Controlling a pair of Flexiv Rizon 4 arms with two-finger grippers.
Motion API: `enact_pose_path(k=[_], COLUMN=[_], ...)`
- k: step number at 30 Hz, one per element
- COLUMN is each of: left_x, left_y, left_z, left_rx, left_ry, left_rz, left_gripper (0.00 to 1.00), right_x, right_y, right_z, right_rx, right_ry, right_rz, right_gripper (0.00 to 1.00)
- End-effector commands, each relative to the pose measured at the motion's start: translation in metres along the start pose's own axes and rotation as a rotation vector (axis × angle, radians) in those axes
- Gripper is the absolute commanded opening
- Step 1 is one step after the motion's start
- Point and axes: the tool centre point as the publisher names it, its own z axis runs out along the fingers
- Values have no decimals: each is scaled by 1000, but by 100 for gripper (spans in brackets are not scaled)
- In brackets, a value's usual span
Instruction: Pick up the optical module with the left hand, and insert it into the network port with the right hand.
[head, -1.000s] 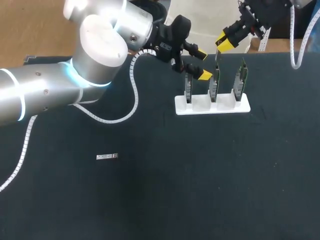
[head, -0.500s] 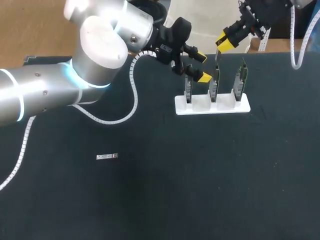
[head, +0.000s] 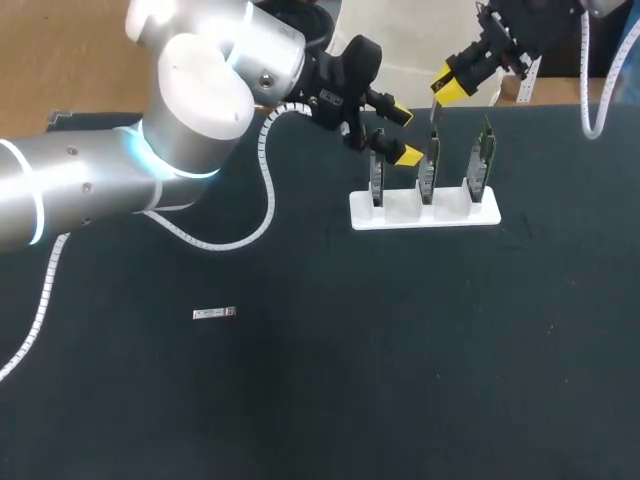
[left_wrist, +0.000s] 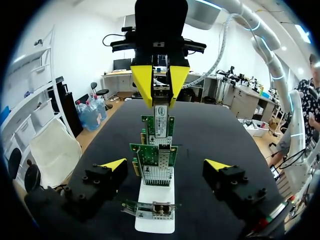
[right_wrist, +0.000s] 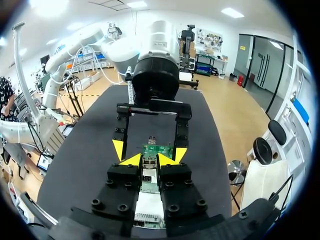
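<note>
My right gripper (head: 452, 84) hangs above the middle network card (head: 428, 176), shut on a slim silver optical module (head: 433, 112) that points down at the card's top edge. In the left wrist view the module (left_wrist: 161, 116) sits between the right gripper's yellow fingers (left_wrist: 142, 85), just over the card's port cage (left_wrist: 156, 172). My left gripper (head: 404, 130) stands open by the left card (head: 377, 180), its tips either side of the card row and touching nothing. In the right wrist view my right gripper (right_wrist: 149, 160) grips the module over a green card (right_wrist: 158, 149).
Three upright green cards stand in a white holder (head: 400, 215) at the back of the black table. A second small silver module (head: 214, 314) lies flat on the mat at the front left. The left arm's white cable (head: 262, 190) loops over the mat.
</note>
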Motion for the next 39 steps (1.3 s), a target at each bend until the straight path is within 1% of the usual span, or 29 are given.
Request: enact_pose_path(k=[1, 16, 39], left_x=[0, 0, 0], left_y=[-1, -1, -1], left_z=[0, 0, 0], left_rx=[-2, -2, -2], left_ry=[0, 0, 0], left_rz=[1, 1, 1], left_gripper=[100, 100, 100], right_x=[1, 7, 10], right_y=[4, 4, 5], right_z=[1, 9, 10], right_rx=[7, 3, 17], right_ry=[1, 37, 32], right_rz=[1, 8, 24], right_gripper=[0, 0, 0])
